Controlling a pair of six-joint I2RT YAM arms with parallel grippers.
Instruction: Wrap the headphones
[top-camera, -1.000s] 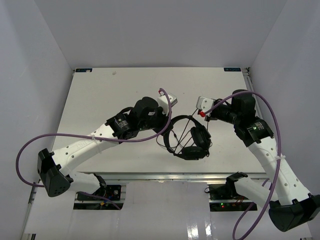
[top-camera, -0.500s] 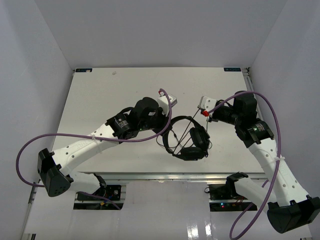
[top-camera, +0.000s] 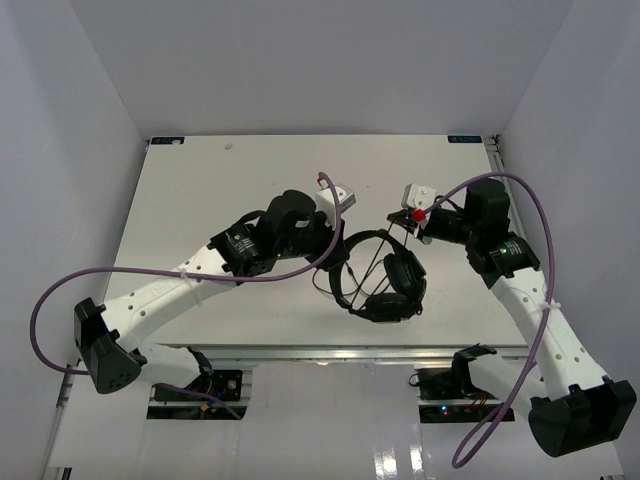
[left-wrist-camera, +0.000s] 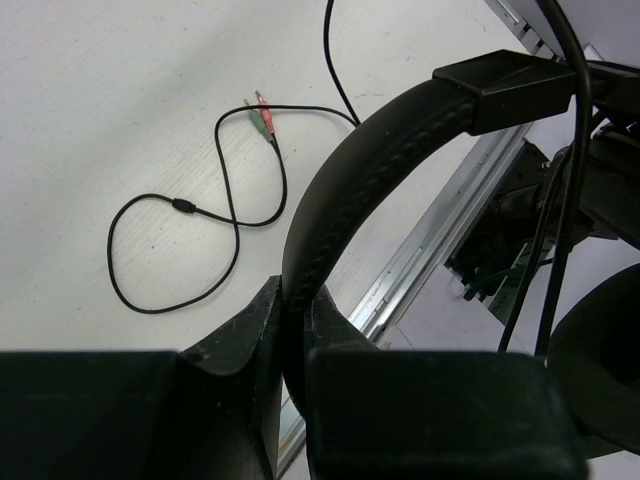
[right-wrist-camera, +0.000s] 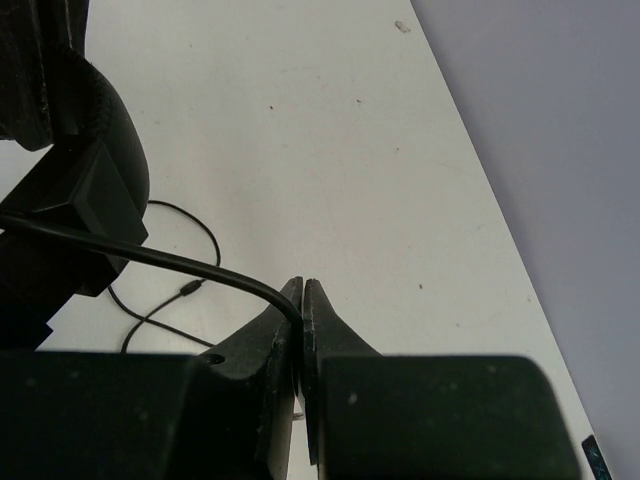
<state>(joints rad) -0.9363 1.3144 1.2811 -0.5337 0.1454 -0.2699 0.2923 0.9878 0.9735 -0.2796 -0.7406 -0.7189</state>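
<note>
Clamps the headphones (top-camera: 403, 272) by the headband (left-wrist-camera: 340, 190) in the left gripper (left-wrist-camera: 290, 300), earcups hanging just right of that gripper. Pinches the cord (right-wrist-camera: 150, 255) in the closed right gripper (right-wrist-camera: 302, 292), farther right again: probably the arm to wind it across the band.

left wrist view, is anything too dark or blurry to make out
Left wrist: the left tool is a near-black silhouette, while the headband shows its texture and the cord lies sharp; right wrist: the right tool is equally dark against the bright table.
</note>
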